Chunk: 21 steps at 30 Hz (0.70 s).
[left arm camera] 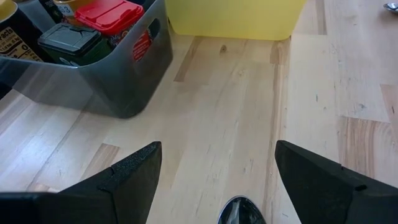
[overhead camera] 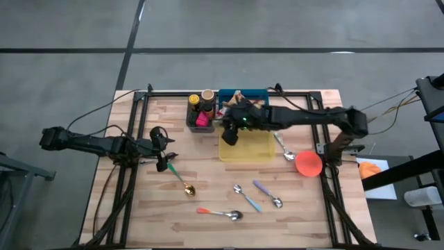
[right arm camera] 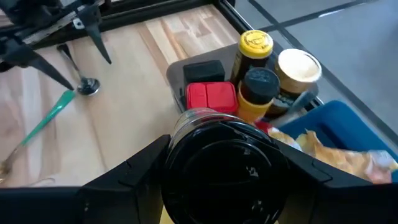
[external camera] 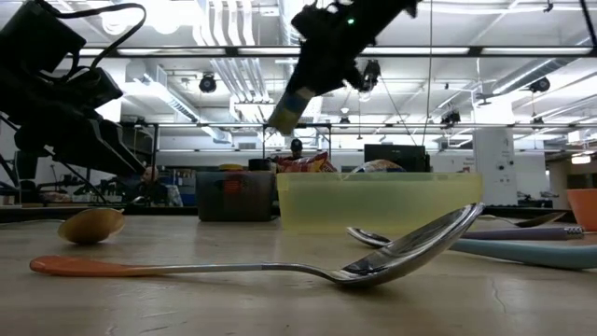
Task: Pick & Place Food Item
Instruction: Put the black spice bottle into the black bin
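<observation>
My right gripper [overhead camera: 231,133] hangs over the left edge of the yellow bin [overhead camera: 248,149], shut on a small bottle [external camera: 287,107] with a dark round end [right arm camera: 224,171] and a yellowish lower end. Just beyond it stands the grey bin [right arm camera: 177,74] with condiment jars, a red-lidded box and a black-lidded one. My left gripper [left arm camera: 217,180] rests open low over the table's left side, its fingers on either side of a spoon bowl [left arm camera: 241,211], touching nothing. My right gripper pinches the bottle between its two fingers [right arm camera: 127,177], one on each side of its round body. The dark round end [right arm camera: 224,155] faces the wrist camera. The bottle is lifted clear of the table and slants down below the gripper [external camera: 303,84].
A blue bin [overhead camera: 258,93] with snack bags stands behind the yellow one. A red bowl [overhead camera: 309,164] sits at the right. Several spoons lie on the near half of the table, among them an orange-handled one [overhead camera: 220,213] and a gold one [overhead camera: 187,189].
</observation>
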Motion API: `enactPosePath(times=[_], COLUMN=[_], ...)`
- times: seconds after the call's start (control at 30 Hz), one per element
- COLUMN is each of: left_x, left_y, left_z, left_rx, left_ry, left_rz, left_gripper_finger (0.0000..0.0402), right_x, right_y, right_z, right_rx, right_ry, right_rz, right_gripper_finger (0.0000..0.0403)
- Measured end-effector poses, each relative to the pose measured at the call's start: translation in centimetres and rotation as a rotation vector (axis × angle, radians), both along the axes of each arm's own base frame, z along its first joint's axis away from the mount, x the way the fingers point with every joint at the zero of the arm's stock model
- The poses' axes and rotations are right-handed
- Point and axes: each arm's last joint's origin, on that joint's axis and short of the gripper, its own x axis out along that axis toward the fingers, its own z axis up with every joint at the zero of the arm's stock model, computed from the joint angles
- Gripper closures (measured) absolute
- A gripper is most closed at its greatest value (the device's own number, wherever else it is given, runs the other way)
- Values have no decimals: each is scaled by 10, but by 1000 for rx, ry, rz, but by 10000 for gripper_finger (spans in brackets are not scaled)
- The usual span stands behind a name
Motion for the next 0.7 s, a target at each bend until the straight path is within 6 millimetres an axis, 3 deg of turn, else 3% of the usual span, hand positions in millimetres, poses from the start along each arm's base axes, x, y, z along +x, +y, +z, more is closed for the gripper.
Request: enactPosePath(times=[0.33,0.7], left_x=[0,0], left_y=[0,0], left_z=[0,0], left_rx=[0,1], left_ry=[5,6], left_rz=[0,0], left_gripper_finger=[85,85], right_x=[40,49], right_y=[-23,-43], right_z=[-22,-35], right_rx=[1,0], right_ry=[46,49], right_rz=[-5,-51], right_gripper_finger=[184,184])
